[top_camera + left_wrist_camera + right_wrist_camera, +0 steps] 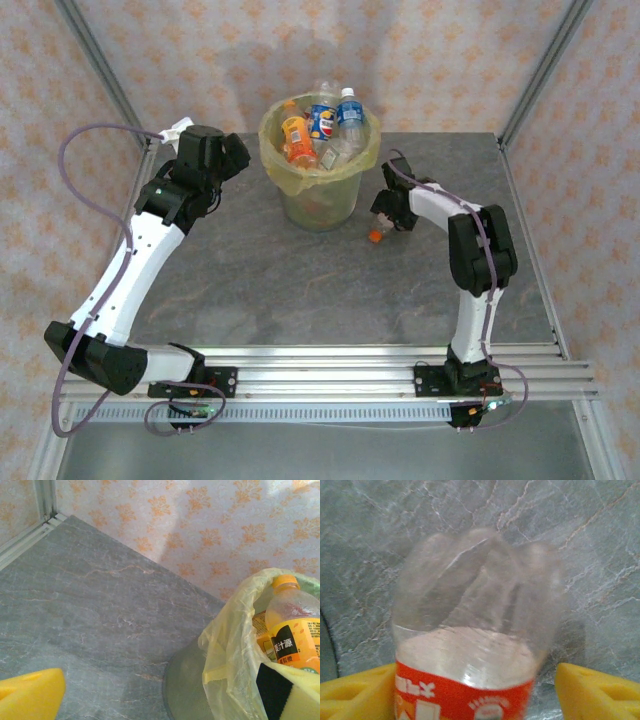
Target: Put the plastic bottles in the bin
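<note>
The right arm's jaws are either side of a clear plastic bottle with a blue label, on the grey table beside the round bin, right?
The label is red, not blue; the right wrist view shows it. The right gripper flanks the clear plastic bottle on the grey table beside the round bin.

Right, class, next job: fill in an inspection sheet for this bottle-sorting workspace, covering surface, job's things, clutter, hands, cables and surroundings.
Surface: grey veined table, no spills seen.
Job's things: bin with yellow-green liner, heaped with bottles, an orange bottle on top; red-labelled bottle outside, right of the bin.
Clutter: nothing seen.
Hands: left hand open, beside the bin's rim; right hand open, astride the red-labelled bottle, gap at one finger.
Cables: purple cable loops off the left arm; another on the right arm.
Surroundings: floral walls, metal frame posts.
</note>
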Tool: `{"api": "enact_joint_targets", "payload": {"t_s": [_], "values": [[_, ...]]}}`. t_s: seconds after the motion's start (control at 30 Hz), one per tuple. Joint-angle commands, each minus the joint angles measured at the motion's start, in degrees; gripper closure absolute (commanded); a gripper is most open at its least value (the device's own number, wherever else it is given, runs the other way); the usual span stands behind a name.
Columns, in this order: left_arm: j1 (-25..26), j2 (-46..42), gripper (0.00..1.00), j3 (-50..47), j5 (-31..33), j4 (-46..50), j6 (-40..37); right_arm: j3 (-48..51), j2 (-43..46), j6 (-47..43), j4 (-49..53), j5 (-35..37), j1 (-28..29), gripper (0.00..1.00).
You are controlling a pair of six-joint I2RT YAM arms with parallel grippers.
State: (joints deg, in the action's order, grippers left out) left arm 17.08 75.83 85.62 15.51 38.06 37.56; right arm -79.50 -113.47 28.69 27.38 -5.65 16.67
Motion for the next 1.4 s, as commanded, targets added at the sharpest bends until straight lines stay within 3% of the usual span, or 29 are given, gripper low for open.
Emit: {"api": "enact_joint_targets", "payload": {"t_s": [0.0, 0.17, 0.37, 0.63, 0.83, 1.07, 1.37], "values": [[-0.5, -0.5, 0.00, -0.7, 1.7, 0.3, 0.5, -0.5, -0.5, -0.4, 0.2, 0.7, -0.4, 0.33], [-0.6, 0.6, 0.00, -0.2, 1.1, 0.3, 0.0, 1.1, 1.7, -1.2, 0.7, 1.8, -0.4, 0.51], [-0.7, 2.0, 0.00, 0.9, 0.6, 0.3, -0.8, 2.8, 9.1, -2.7, 3.6, 4.6, -0.4, 0.59], [-0.7, 4.9, 0.00, 2.9, -1.9, -0.4, -1.0, 1.8, 23.5, -4.4, 10.0, 6.0, -0.3, 0.64], [-0.7, 7.4, 0.00, 4.5, -4.0, -0.9, -1.0, -7.3, 31.0, -7.9, 15.6, 4.8, 2.1, 0.64], [-0.7, 9.9, 0.00, 6.3, -5.5, -1.7, -1.2, -25.6, 27.3, -12.4, 19.3, 0.9, 7.9, 0.64], [-0.7, 15.8, 0.00, 11.8, -7.8, -1.3, -3.3, -49.7, 11.0, -19.1, 21.7, -4.6, 12.5, 0.64]]}}
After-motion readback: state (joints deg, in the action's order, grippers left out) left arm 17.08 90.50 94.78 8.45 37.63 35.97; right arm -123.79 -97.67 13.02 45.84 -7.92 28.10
